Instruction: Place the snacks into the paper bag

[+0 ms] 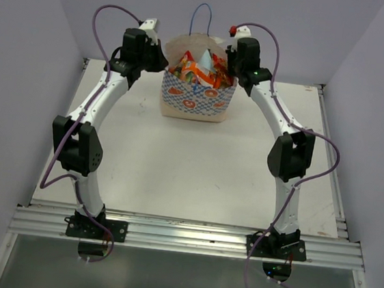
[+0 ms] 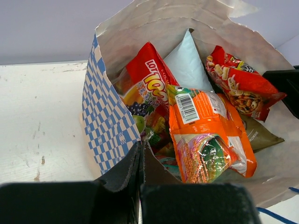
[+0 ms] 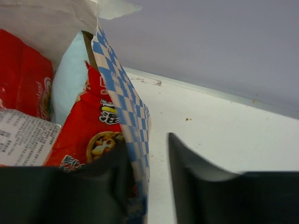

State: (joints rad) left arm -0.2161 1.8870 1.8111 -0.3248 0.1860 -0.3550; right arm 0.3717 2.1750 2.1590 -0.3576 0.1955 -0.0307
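Observation:
The paper bag (image 1: 196, 104) stands upright at the far middle of the table, open at the top. Several snacks (image 1: 203, 68) sit inside it. In the left wrist view I see an orange packet (image 2: 205, 133), a red packet (image 2: 149, 86), a light blue one (image 2: 187, 65), a red packet with a nuts picture (image 2: 238, 86) and a brown one (image 2: 259, 135). My left gripper (image 1: 161, 59) (image 2: 141, 154) is shut on the bag's left wall (image 2: 105, 116). My right gripper (image 1: 232, 62) (image 3: 147, 140) is nearly shut and straddles the bag's right wall (image 3: 126, 107), one finger inside by a red packet (image 3: 93, 126).
The bag's blue cord handle (image 1: 202, 14) stands up behind it. The white table (image 1: 189, 171) ends at an aluminium rail (image 1: 182, 236) by the arm bases. Grey walls close in the back and both sides.

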